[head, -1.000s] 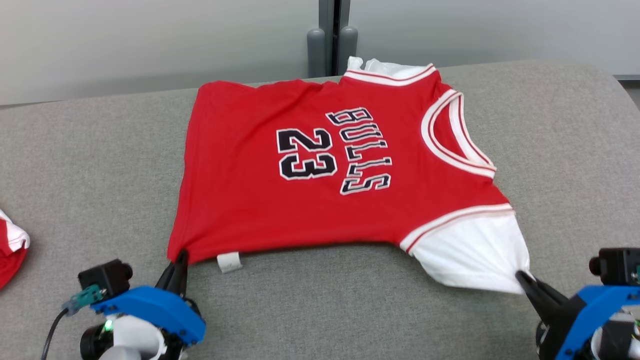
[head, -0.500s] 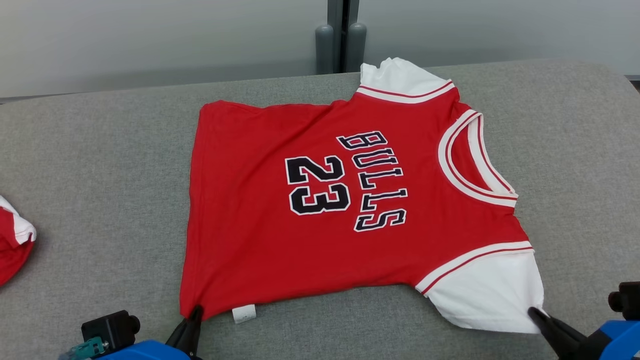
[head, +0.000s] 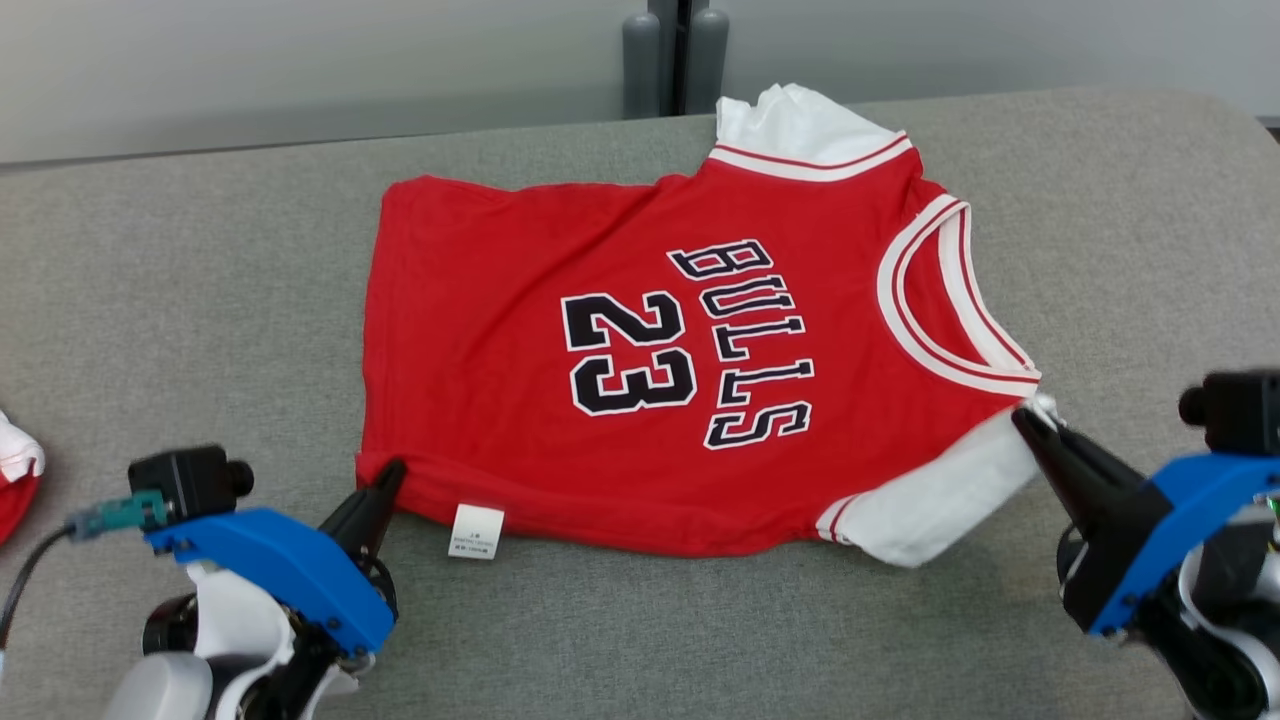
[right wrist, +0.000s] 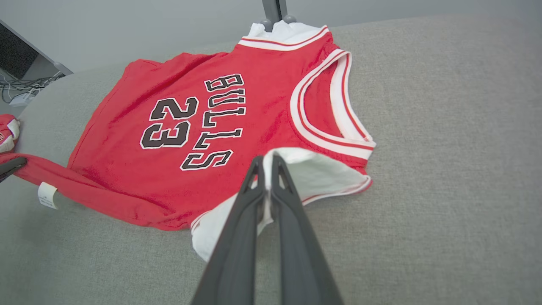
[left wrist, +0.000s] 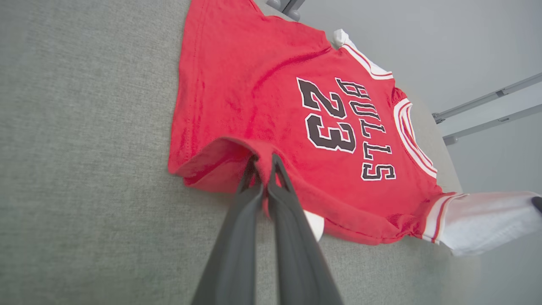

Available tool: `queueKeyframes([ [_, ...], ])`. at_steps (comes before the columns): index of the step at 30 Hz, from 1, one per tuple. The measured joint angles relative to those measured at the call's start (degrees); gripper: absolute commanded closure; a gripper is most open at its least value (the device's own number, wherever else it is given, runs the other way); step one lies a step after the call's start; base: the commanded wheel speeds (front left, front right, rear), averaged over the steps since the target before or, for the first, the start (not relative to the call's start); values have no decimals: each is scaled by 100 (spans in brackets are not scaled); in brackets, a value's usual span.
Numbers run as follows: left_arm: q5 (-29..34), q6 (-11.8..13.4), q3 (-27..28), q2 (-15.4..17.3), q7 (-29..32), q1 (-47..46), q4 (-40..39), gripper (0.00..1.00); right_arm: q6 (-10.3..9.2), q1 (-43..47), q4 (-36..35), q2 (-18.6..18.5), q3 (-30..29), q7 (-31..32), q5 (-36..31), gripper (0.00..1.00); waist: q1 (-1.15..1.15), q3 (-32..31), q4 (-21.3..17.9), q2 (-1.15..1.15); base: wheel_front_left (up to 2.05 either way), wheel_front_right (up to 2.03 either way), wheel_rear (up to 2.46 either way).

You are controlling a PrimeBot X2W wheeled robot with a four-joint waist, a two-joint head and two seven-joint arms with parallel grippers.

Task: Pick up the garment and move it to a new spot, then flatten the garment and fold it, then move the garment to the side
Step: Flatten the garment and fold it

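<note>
My left claw [head: 392,473] is pressed together on the near hem corner of the red garment [head: 620,340], lifting that edge into a fold just beside its white label [head: 476,530]. My right claw [head: 1025,418] pinches the near white sleeve, raised and turned toward the collar. A red-and-white cloth [head: 15,475] lies well off to my left. Farther out the garment lies spread on the grey bench [head: 200,300], lettering up, its other white sleeve at the far edge.

Grey fabric-covered table [head: 200,250], pale grey wall [head: 300,70] behind, dark vertical post [head: 674,50] flanked by two grey cylinders [head: 641,65].
</note>
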Motion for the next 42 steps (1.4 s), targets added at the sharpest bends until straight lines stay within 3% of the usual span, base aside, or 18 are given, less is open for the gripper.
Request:
queueKeyframes([
  [4,-96,13,11,129,400,-471,278,100,-1,-649,381,-140,145,-94,16,100,0,147,-52,0,0,0,0],
  [9,-181,35,67,97,477,-882,602,100,0,-1295,860,-311,253,-448,-109,100,0,292,-49,0,0,0,0],
  [19,-52,16,87,-219,-51,-1414,1423,100,0,-1994,1793,-467,274,-1076,-201,100,0,532,83,0,0,0,0],
  [26,37,-177,33,-379,-394,-1698,1861,100,0,-2204,2275,-512,367,-1428,-198,100,0,594,145,0,0,0,0],
  [27,69,-190,32,-396,-468,-1744,1915,100,0,-2228,2325,-528,398,-1506,-187,58,0,596,154,0,0,0,0],
  [28,99,-218,22,-413,-534,-1784,1959,79,0,-2258,2366,-543,428,-1600,-178,0,0,597,161,0,0,0,0],
  [29,123,-225,14,-435,-580,-1820,2024,60,0,-2303,2412,-552,450,-1678,-158,0,0,594,165,0,0,0,0],
  [30,137,-230,2,-459,-615,-1837,2071,30,0,-2337,2440,-557,470,-1764,-134,0,0,586,168,0,0,0,0],
  [31,157,-234,-20,-477,-655,-1847,2125,8,0,-2365,2473,-575,504,-1867,-130,0,0,573,173,0,0,0,0],
  [32,203,-257,-42,-487,-709,-1853,2175,0,0,-2393,2513,-581,522,-2001,-122,0,0,556,177,0,0,0,0],
  [38,449,-431,-113,-530,-1319,-1858,2305,0,0,-2478,2679,-639,583,-2679,-82,0,0,385,207,0,0,0,0],
  [42,683,-470,-188,-530,-1692,-1605,2283,0,0,-2354,2759,-669,490,-2762,-77,0,0,224,220,0,0,0,0],
])
